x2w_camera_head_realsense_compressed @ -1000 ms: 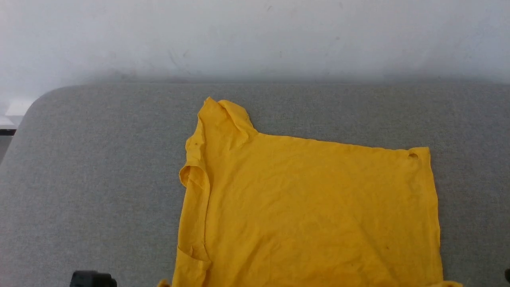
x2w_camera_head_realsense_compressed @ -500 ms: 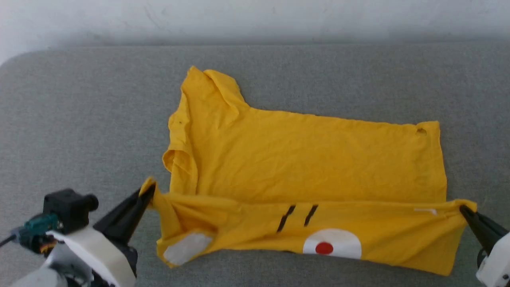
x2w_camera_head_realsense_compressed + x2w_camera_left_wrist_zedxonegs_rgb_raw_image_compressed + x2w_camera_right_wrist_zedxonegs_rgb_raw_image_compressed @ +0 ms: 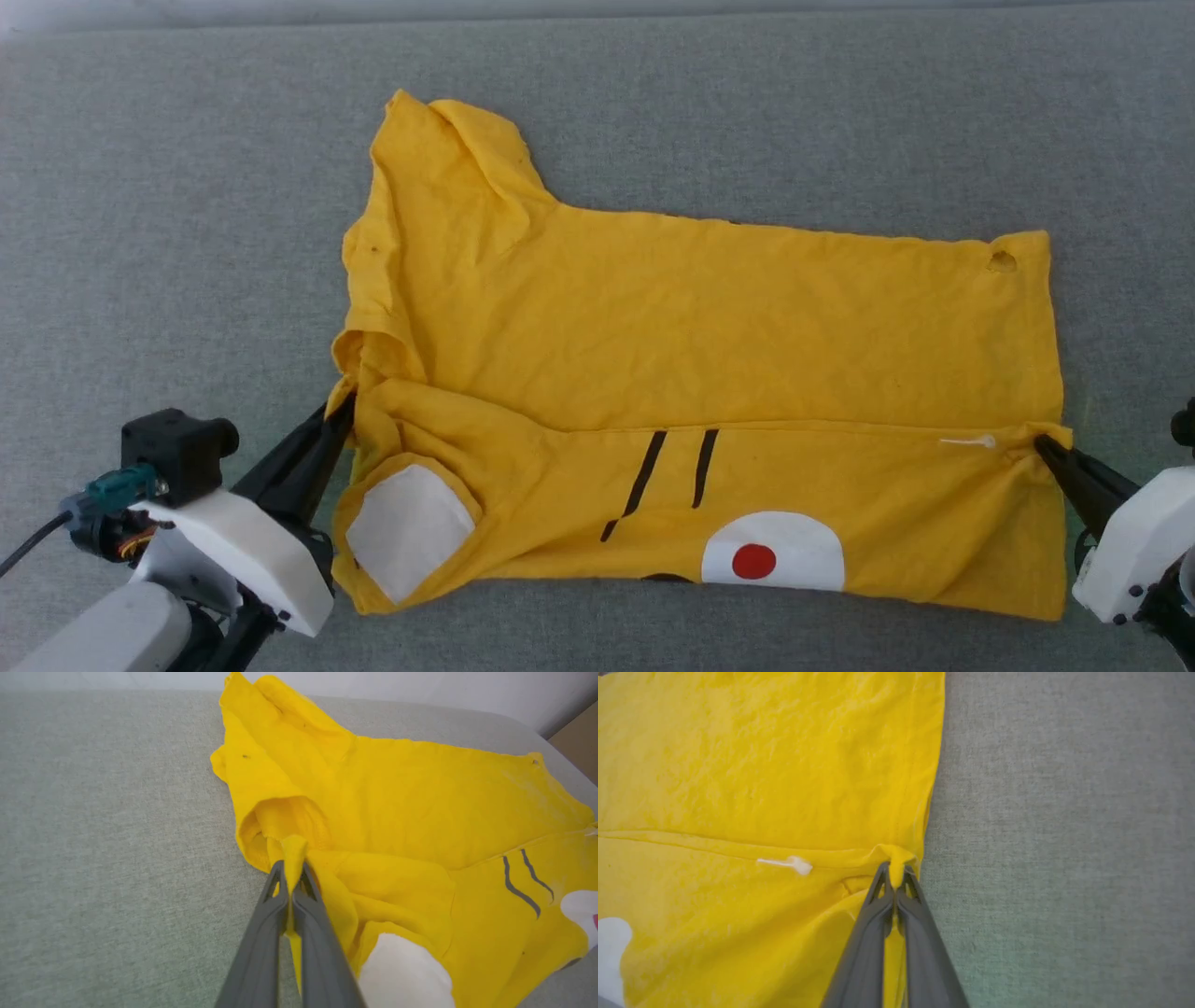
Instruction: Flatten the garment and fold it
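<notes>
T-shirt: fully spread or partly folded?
Partly folded: the T-shirt has its near strip, print up, doubled over the plain body, ends pinched by left gripper and right gripper.

One garment (image 3: 709,327) lies on one grey surface (image 3: 187,233) with two grippers at it — the left gripper (image 3: 344,406) and the right gripper (image 3: 1041,443) — and the cloth bears two thin black stripes (image 3: 702,467), one white oval (image 3: 805,560), one red dot (image 3: 753,561), one white patch (image 3: 406,527) and one small hole (image 3: 1003,262).

Head view overhead, downward; wrist views close, low; all share garment (image 3: 709,317).
</notes>
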`<state>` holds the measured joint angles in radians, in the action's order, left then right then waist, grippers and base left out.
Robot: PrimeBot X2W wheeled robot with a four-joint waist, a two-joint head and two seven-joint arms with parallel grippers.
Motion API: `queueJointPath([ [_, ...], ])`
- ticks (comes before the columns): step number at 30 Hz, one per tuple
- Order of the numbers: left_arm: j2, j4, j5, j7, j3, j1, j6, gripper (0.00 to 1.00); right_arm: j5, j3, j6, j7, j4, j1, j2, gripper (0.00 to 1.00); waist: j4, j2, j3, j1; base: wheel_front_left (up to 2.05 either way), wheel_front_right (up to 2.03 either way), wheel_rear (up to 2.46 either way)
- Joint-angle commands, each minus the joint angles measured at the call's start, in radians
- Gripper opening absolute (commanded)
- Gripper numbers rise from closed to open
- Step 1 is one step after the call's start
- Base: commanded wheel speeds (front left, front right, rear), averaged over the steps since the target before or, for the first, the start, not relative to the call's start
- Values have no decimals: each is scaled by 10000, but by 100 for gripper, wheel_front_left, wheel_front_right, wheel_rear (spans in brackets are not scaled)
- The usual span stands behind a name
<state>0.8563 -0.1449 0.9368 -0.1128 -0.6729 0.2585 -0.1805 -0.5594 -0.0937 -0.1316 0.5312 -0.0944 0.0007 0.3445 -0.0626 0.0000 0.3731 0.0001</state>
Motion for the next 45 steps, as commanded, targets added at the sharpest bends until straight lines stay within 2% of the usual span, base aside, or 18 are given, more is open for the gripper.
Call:
queueJointPath([
  [1, -62, 141, -103, -50, -50, 204, 75, 0, 37, 3, 9, -91, 78, -146, 29, 0, -43, 0, 88, -1, 0, 0, 0],
  [3, -167, 372, -76, -46, -113, 225, 146, 0, 14, -13, 9, -112, 197, -174, 15, 0, -29, 0, 97, -1, 0, 0, 0],
  [4, -217, 466, -44, -40, -127, 237, 170, 3, -6, -42, 9, -111, 250, -178, -10, 35, -21, 0, 86, -1, 0, 0, 0],
  [5, -254, 547, -30, -34, -151, 250, 203, 29, -19, -65, 9, -114, 284, -179, -28, 100, -8, 0, 63, -1, 0, 0, 0],
  [7, -363, 674, 71, -49, -158, 253, 263, 52, -38, -156, 9, -183, 309, -172, -78, 100, 21, 0, -23, -1, 0, 0, 0],
  [9, -446, 763, 138, -95, -162, 242, 310, 92, -63, -204, 9, -181, 320, -130, -110, 100, 45, 0, -155, -1, 0, 0, 0],
  [10, -501, 797, 196, -146, -141, 217, 317, 100, -81, -234, 9, -196, 306, -102, -130, 100, 57, 0, -231, -1, 0, 0, 0],
  [14, -722, 877, 437, -419, -10, 69, 287, 100, -102, -345, 9, -241, 170, 84, -210, 100, 107, 0, -628, -1, 0, 0, 0],
  [18, -856, 829, 498, -879, 237, -232, 10, 100, 29, -549, 9, -473, -154, 379, -365, 100, 164, 0, -1126, -1, 0, 0, 0],
  [21, -923, 583, 259, -1251, 562, -627, -438, 100, 554, -920, 9, -1013, -545, 688, -626, 100, 231, 0, -1492, -1, 0, 0, 0],
  [23, -1057, 386, -131, -1415, 936, -973, -938, 100, 1005, -1155, 9, -1458, -786, 951, -964, 100, 267, 0, -1710, -1, 0, 0, 0],
  [26, -1668, -118, -751, -1478, 1787, -1731, -1616, 100, 1741, -1554, 9, -2270, -1069, 1371, -1657, 100, 330, 0, -1998, -1, 0, 0, 0],
  [31, -2956, -954, -2471, -1486, 3095, -3461, -2119, 100, 3002, -2084, 9, -3718, -1295, 2045, -2689, 100, 395, 0, -2338, -1, 0, 0, 0],
  [35, -3989, -1286, -3557, -1487, 3872, -4648, -2120, 100, 3375, -2353, 9, -4552, -1058, 2406, -2924, 100, 438, 0, -2541, -1, 0, 0, 0],
  [38, -4500, -1219, -4173, -1487, 4193, -5148, -1826, 100, 3124, -2325, 9, -5004, -680, 2588, -2936, 100, 478, 0, -2631, -1, 0, 0, 0],
  [41, -4641, -971, -4643, -1488, 4171, -5274, -1462, 100, 3145, -2211, 9, -5174, -439, 2655, -2939, 100, 510, 0, -2689, -1, 0, 0, 0],
  [45, -4289, -497, -5061, -1006, 3631, -4941, -1057, 100, 3238, -2244, 9, -5212, -416, 2537, -2940, 100, 579, 0, -2669, -1, 0, 0, 0],
])
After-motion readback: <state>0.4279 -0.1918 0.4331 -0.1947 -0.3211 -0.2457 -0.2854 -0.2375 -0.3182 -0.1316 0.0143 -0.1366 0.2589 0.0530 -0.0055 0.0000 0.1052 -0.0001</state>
